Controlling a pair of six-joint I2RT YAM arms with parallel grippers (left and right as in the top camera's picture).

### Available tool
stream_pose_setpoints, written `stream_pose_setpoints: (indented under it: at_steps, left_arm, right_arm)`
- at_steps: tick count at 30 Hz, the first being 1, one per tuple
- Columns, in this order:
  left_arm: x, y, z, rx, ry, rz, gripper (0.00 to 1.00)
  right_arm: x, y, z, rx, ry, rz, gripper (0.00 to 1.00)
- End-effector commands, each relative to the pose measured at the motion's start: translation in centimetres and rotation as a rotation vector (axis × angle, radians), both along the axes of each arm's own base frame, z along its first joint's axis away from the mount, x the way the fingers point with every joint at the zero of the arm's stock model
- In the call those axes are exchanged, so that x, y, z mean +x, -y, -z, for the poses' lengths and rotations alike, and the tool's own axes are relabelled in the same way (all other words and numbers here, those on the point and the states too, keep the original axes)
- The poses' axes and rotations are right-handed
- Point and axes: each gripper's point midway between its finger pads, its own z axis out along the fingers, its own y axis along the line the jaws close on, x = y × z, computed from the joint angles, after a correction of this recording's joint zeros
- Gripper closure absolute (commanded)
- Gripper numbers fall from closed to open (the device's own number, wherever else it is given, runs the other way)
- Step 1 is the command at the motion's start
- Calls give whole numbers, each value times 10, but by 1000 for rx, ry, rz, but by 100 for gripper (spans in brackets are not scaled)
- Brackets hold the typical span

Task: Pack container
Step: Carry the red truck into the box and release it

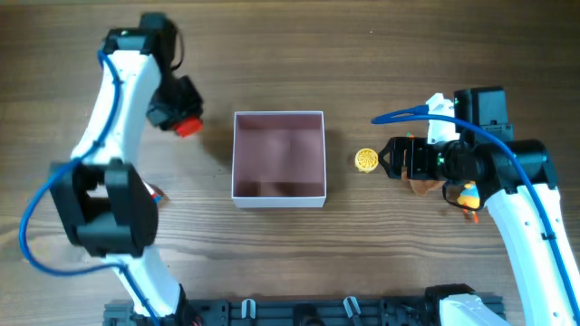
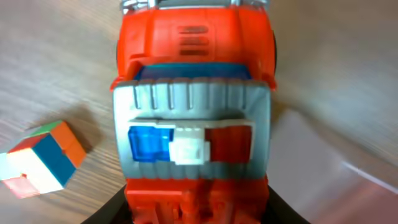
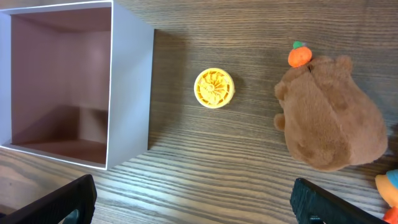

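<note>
— Where is the container?

— The container (image 1: 278, 113), a square, shallow, open-topped box with thin white walls and a dusty pink inside, stands mid-worktop (image 1: 362, 263) between the two arms. From overhead all of its floor shows, and nothing lies in it. The right wrist view cuts off its left part.

— What lies closest to it?

— A small round yellow ribbed disc (image 3: 214, 88), just beside its right wall and not touching. Past that lies a brown plush animal with an orange knob on its head (image 3: 329, 118). It is plain from the right wrist, but overhead the arm hides nearly all of it. An orange and yellow toy (image 3: 388, 186) is cut off at the frame edge, so I cannot tell what it is.

— And the fingers?

— The right fingers (image 3: 62, 202) are spread wide and hold nothing. The left fingers (image 2: 109, 216) show only as dark corners under a red plastic toy truck with a grey grille (image 2: 193, 124), which they grip. Overhead the truck is only a red patch left of the container.

— Anything else the left wrist shows?

— A multicoloured puzzle cube (image 2: 43, 158) on the wood.
</note>
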Motion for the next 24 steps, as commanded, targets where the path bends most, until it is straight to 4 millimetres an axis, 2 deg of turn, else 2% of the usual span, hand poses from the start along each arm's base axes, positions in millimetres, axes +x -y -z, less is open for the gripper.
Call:
stream_pose_setpoints:
  at_steps: [1, 4, 6, 7, 9, 13, 15, 17, 19, 22, 23, 24]
  left_arm:
    - [-14, 83, -71, -22, 196, 217, 96]
    - [-45, 153, -66, -34, 173, 415, 96]
    - [-57, 170, -60, -24, 156, 459, 96]
    - [-66, 171, -49, 21, 134, 451, 96]
    - [-77, 162, -27, 60, 74, 429, 96]
    - [-80, 146, 18, 82, 33, 401, 96]
    - [-67, 136, 32, 76, 66, 390, 96]
    - [-45, 130, 41, 72, 136, 467, 96]
    - [-36, 123, 44, 86, 161, 464, 92]
    - [-26, 116, 44, 88, 186, 435, 76]
    - [-27, 116, 44, 89, 183, 435, 61]
    - [-28, 117, 44, 89, 181, 439, 59]
  right_arm:
    - [6, 3, -7, -15, 29, 6, 0]
    - [6, 3, -7, -15, 28, 5, 0]
    - [5, 3, -7, -15, 27, 5, 0]
    - [6, 3, -7, -15, 28, 6, 0]
    - [5, 3, -7, -15, 24, 6, 0]
    - [4, 4, -7, -16, 22, 5, 0]
    - [4, 4, -7, -15, 19, 5, 0]
    - [3, 4, -6, -16, 18, 5, 0]
    - [2, 4, -6, -17, 13, 5, 0]
    - [1, 4, -5, -17, 8, 5, 0]
    - [1, 4, -5, -17, 8, 5, 0]
    - [1, 4, -6, -17, 9, 5, 0]
